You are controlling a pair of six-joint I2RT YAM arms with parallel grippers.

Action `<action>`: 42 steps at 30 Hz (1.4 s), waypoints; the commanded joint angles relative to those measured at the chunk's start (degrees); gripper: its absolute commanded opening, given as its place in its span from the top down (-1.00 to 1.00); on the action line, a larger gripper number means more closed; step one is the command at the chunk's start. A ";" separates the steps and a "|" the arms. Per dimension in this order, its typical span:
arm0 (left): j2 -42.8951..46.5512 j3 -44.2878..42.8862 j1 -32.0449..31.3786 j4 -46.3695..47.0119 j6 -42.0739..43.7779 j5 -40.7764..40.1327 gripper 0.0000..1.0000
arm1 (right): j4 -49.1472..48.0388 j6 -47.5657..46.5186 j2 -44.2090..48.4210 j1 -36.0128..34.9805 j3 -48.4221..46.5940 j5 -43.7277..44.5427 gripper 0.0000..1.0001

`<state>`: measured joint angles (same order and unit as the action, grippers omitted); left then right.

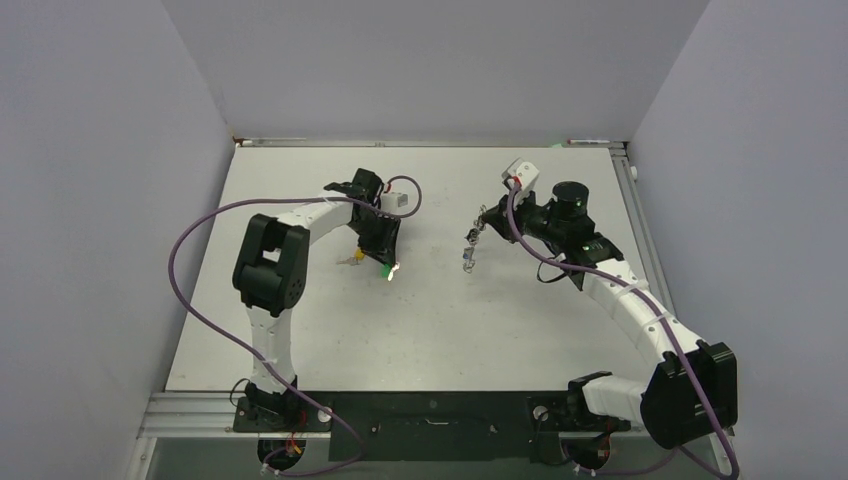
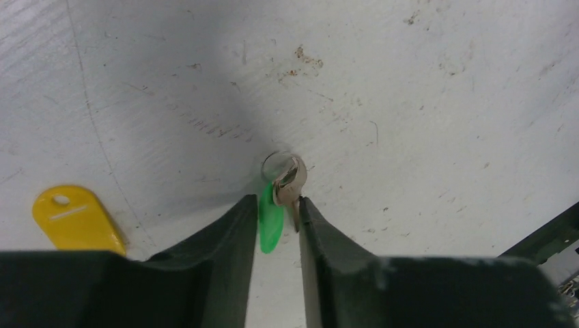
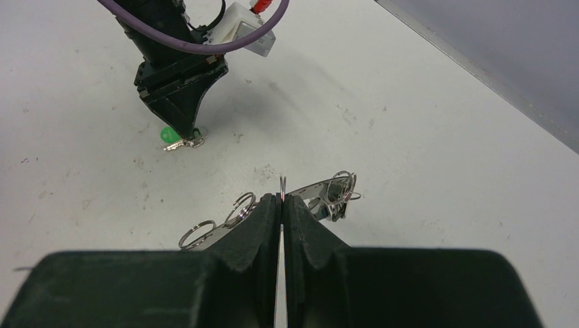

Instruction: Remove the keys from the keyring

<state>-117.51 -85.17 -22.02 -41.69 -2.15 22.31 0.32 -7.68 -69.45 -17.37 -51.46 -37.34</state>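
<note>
My left gripper (image 1: 385, 258) points down at a slant at the table. In the left wrist view its fingers (image 2: 239, 225) stand close together on either side of a green-headed key (image 2: 271, 220). The green head touches one finger, and the silver blade (image 2: 289, 183) with its small split ring touches the other. A yellow-headed key (image 2: 75, 219) lies loose on the table beside it. My right gripper (image 3: 282, 198) is shut on the keyring (image 3: 321, 188), a flat grey metal piece held off the table, with small split rings (image 3: 239, 208) hanging from it. In the top view the keyring (image 1: 477, 228) hangs left of the right gripper (image 1: 490, 220).
The left gripper also shows in the right wrist view (image 3: 181, 102), with the green key (image 3: 169, 135) at its tips. The white table (image 1: 450, 330) has a metal rail along its right edge (image 1: 640, 230) and grey walls on three sides.
</note>
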 commanded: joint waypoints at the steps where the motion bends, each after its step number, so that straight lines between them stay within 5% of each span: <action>1: -0.43 -2.64 0.68 -0.12 0.38 -0.58 0.41 | -1.85 -1.77 -0.81 -0.48 -2.84 1.04 0.90; 19: 11.57 -4.33 1.19 0.76 0.86 1.86 -0.99 | 22.92 -22.08 5.27 10.23 -7.45 -3.34 0.90; 31: 15.32 -1.67 3.93 0.67 0.26 -1.35 -0.93 | 9.69 -22.43 -8.02 -1.34 1.65 1.92 0.90; 42: 17.87 2.78 10.40 -0.81 5.28 -2.88 -0.92 | -2.99 -12.72 -21.67 -8.56 -0.21 4.44 0.90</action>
<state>-102.94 -84.53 -13.47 -41.91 -0.60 20.82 5.28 -24.67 -88.49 -24.99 -50.00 -34.44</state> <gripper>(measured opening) 0.963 0.060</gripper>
